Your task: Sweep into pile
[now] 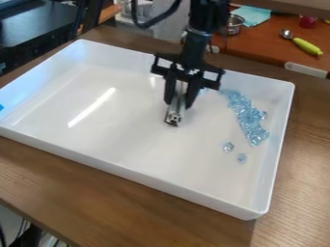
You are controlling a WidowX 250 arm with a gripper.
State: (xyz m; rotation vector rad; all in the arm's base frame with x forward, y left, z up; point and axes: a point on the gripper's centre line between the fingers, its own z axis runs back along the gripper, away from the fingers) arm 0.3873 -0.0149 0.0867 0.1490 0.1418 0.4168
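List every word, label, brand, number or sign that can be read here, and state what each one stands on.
None can be read. I make out no lettering on the white tray, the pale blue pieces or the held tool.
The blue patch at the left edge is too small to tell.

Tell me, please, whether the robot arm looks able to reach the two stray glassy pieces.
Probably yes: the gripper hangs over the tray, and only bare floor shows between its metal tool and those two stray pieces.
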